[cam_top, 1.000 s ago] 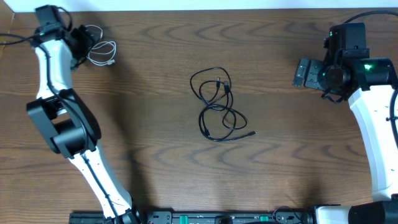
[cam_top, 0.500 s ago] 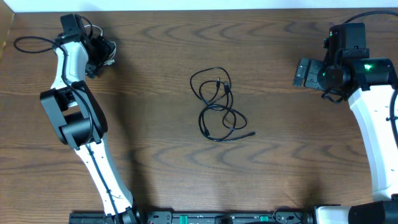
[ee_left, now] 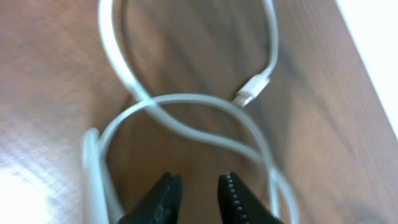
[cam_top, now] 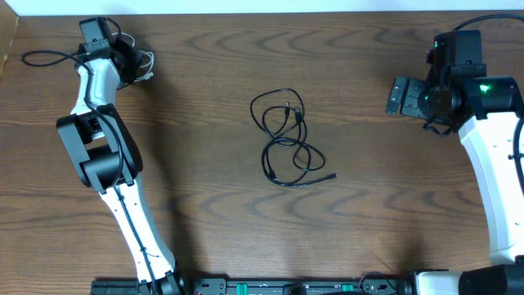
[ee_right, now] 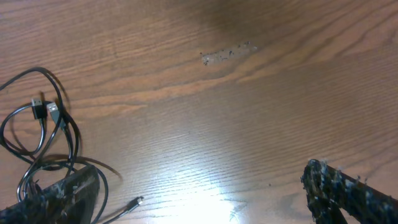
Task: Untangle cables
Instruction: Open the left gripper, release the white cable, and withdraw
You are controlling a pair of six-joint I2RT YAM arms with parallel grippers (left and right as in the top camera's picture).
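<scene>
Two tangles: thin black cables (cam_top: 288,140) looped; smooth white cable (ee_left: 177,98) coiled.

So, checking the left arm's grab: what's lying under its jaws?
Under the left gripper, the white cable loops on the wooden table, its plug beyond the tips. Bare wood shows between the jaws; any strand beneath the fingers themselves is covered.

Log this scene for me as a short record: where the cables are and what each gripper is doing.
white cable: looped at the far left corner of the table, under the left gripper
black cables: tangled together mid-table, untouched
left gripper: fingers close together over the white cable, grip unclear
right gripper: open, off to the right, holding nothing
</scene>
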